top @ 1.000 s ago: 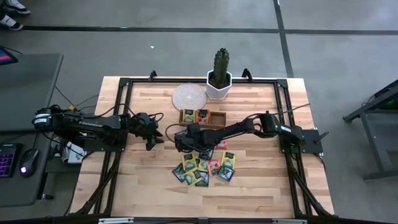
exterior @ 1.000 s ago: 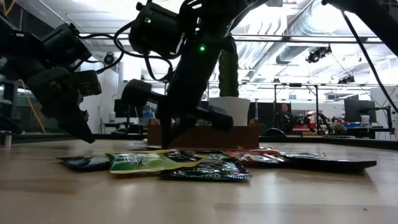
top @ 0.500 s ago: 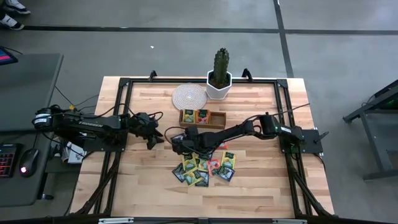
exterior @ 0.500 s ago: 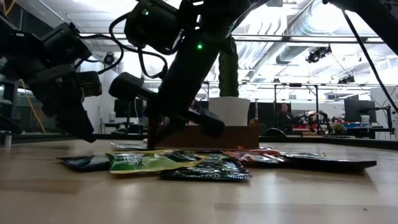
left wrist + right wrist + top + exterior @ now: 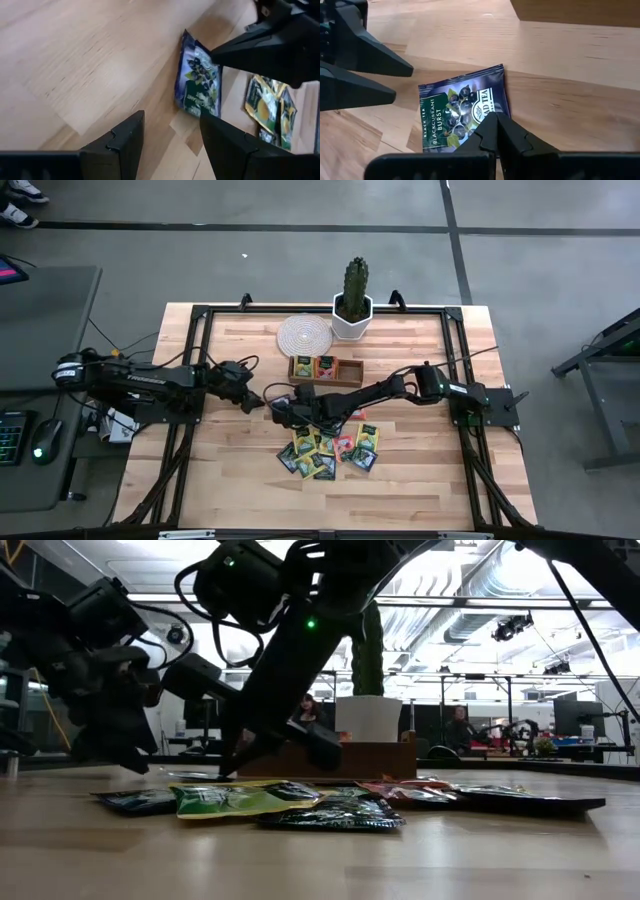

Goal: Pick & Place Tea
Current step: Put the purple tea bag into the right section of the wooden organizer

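Note:
A dark blue-black tea packet (image 5: 455,112) lies flat on the bare wood left of the pile; it also shows in the left wrist view (image 5: 197,90). My right gripper (image 5: 492,120) is shut, its tip on this packet. My left gripper (image 5: 170,135) is open just left of the packet and points at it; its two fingers (image 5: 380,67) stand close to the packet's left edge, apart from it. The other tea packets (image 5: 328,450), yellow, green, orange-red and dark, lie heaped near the table's middle. The high view shows both grippers (image 5: 256,404) (image 5: 272,412) nearly meeting. My right gripper has its shut fingertips (image 5: 495,131) down on the dark blue packet's right-hand part (image 5: 477,112), near the edge facing the pile. The fingers come slanting down from the table's right. The packet lies flat on the wood under them.
A brown wooden tray (image 5: 345,377) with a few packets in it stands beyond the pile. Behind it are a round woven coaster (image 5: 303,335) and a potted cactus (image 5: 352,302). A black frame (image 5: 200,360) runs round the table. Bare wood lies at the near left.
My right gripper has moved toward the table's left, away from the pile, staying shut and low over the wood. The dark blue packet has slid along with it toward my left gripper. My left gripper has edged slightly toward the packet.

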Available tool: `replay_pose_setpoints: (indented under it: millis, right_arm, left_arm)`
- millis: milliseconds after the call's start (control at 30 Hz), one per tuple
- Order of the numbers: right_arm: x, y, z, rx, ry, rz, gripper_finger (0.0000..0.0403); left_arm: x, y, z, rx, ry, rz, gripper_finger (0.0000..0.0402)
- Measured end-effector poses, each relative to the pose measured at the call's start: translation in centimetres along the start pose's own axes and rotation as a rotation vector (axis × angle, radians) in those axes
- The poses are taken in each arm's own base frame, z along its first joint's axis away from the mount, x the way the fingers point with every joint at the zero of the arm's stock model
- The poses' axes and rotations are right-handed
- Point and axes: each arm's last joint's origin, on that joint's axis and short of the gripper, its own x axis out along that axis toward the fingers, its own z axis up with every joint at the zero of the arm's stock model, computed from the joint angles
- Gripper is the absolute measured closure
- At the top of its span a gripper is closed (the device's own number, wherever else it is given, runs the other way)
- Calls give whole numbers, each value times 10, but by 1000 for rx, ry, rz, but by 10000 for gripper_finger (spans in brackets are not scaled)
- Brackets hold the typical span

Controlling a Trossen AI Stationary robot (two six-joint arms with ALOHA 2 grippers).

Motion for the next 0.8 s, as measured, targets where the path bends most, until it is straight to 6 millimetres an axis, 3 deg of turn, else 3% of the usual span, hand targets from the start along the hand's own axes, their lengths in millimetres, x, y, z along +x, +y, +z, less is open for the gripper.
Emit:
replay_pose_setpoints:
  millis: [300,800]
  right_arm:
    - [1,1,0,6,-22,14,403]
    - [4,3,7,25,-51,41,403]
  left_arm:
    - [10,2,0,-100,25,11,211]
    - [19,0,3,-119,12,-40,211]
